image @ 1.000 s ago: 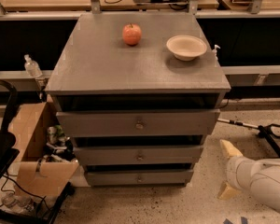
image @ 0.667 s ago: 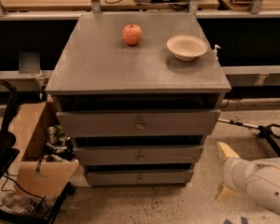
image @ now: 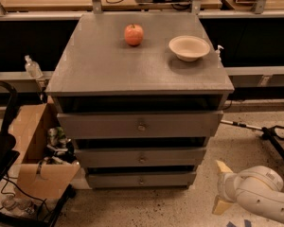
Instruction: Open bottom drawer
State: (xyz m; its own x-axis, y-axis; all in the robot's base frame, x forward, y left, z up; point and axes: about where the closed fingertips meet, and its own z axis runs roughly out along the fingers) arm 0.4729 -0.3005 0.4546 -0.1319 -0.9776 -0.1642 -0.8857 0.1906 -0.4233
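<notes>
The grey cabinet (image: 109, 65) has three drawer fronts stacked under its top. The bottom drawer (image: 113, 179) is the narrowest and lowest, with a small round metal knob (image: 141, 179) at its centre; its front sits flush, shut. My gripper (image: 221, 186) is at the lower right, near the floor, to the right of the bottom drawer and apart from it. Its two tan fingertips (image: 223, 167) stand spread, open and empty, pointing mostly down.
A red apple (image: 133, 34) and a white bowl (image: 189, 48) sit on the cabinet top. A cardboard box (image: 31, 141) with clutter and a black cart (image: 2, 141) stand at the left. A black stand (image: 270, 134) lies on the floor at the right.
My gripper has shifted slightly to the left toward the cabinet. The drawers have not moved.
</notes>
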